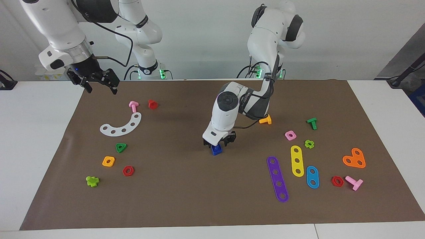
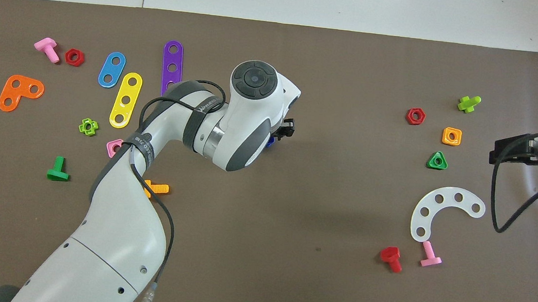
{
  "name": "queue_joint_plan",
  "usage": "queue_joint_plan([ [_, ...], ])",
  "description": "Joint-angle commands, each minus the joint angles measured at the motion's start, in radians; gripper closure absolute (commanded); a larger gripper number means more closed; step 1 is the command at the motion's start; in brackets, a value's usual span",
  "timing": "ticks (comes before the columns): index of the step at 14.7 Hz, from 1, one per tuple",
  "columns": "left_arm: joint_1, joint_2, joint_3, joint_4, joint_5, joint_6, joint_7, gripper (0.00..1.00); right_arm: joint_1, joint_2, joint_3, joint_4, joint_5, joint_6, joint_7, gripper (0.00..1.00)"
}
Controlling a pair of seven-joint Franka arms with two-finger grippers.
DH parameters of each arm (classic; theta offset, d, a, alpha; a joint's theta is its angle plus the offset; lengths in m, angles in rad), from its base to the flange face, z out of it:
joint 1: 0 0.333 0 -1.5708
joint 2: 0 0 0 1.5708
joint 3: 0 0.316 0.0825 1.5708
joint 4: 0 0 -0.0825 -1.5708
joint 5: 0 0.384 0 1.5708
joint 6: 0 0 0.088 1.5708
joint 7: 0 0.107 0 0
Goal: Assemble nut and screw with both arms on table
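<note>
Our left gripper [image 1: 219, 143] is down at the middle of the brown paper-like mat [image 1: 186, 192], its black fingers standing apart on either side of a small blue plastic piece [image 1: 216, 150] that sits on the mat — we take it for the square blue nut with the screw in or on it, though we cannot tell the two apart here, nor whether the fingers touch the plastic. In the overhead view only a sliver of blue [image 2: 270, 141] shows under the wrist. Judging the step as a release or a re-grip, we want to lift straight up, without dragging a finger across the blue piece, so it stays upright and seated. Our right gripper [image 1: 99, 84] waits open in the air over the mat's edge at the right arm's end, on the same side as the small pink plastic screw [image 1: 133, 106] and the white curved strip with holes [image 1: 122, 125].
</note>
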Motion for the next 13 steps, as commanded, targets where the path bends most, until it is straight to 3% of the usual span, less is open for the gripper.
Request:
queue_joint_plan([
  [1,-0.01,0.002,0.018,0.014,0.022,-0.03,-0.007,0.0,0.0,-0.034,-0.01,-0.045,0.015,0.023,-0.004,0.0],
  [4,0.036,-0.019,0.026,0.043,0.019,-0.106,0.002,0.0,0.002,-0.033,-0.008,-0.042,0.015,0.026,-0.004,0.0],
  [7,0.124,-0.126,0.017,0.031,0.017,-0.151,0.044,0.0,0.011,-0.034,-0.007,-0.04,0.015,0.017,-0.007,0.0],
  [13,0.314,-0.431,0.021,-0.253,0.002,-0.218,0.352,0.0,0.013,-0.034,-0.007,-0.04,0.015,0.015,-0.009,0.0],
])
